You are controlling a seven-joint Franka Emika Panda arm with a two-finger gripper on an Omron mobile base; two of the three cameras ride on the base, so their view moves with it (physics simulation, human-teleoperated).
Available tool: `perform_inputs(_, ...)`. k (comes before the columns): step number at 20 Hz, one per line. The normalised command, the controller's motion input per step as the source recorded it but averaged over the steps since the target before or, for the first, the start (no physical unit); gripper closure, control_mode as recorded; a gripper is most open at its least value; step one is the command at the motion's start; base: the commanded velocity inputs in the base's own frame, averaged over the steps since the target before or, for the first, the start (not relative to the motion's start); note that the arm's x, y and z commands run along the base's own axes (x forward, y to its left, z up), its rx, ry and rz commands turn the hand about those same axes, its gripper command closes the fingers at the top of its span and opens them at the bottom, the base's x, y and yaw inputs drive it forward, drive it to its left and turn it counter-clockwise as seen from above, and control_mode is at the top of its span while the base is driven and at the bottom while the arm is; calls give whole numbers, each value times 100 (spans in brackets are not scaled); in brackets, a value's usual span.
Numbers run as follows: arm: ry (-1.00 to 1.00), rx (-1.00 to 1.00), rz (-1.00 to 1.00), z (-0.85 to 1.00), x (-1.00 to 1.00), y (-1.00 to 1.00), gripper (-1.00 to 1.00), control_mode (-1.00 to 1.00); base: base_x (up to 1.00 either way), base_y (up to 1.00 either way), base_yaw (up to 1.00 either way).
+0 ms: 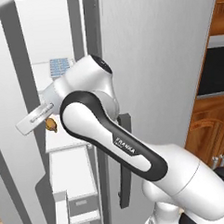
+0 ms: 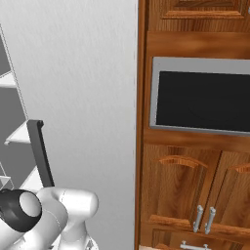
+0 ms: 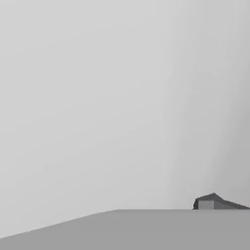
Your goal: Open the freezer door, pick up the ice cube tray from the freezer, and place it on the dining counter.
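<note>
Ice cube tray lies flat on a white upper shelf inside the freezer, near the back wall and well apart from the robot's hand. Freezer door stands open at the left edge of the left base view.

The white arm rises from the lower right, bends sharply at its dark elbow, and reaches to the left into the open compartment. Its wrist is in front of the shelf edge, below the tray. The flat white hand points left and slightly down, with the end effector close to the inner side of the open door. A small brown object shows just beside the hand, on a lower shelf.

In the hand view one dark finger tip stands before a plain grey surface. I cannot tell if the end effector is released or clenched; nothing is seen in it.

Grey drawers sit at the bottom of the freezer.
</note>
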Motion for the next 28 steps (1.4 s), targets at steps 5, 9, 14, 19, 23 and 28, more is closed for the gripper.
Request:
perform_inputs(5,-1,0,0,3,-4,-5,-100,-100,0,0,0)
perform_inputs(9,-6,0,0,19,-32,-47,-100,-100,0,0,0)
perform_inputs(14,-7,0,0,24,-19,-62,-100,-100,0,0,0)
perform_inputs(19,-6,0,0,23,-26,-79,-100,-100,0,0,0)
perform_inputs(23,-8,0,-7,15,-27,-78,-100,-100,0,0,0)
perform_inputs(28,-8,0,-17,11,-41,-71,-100,-100,0,0,0)
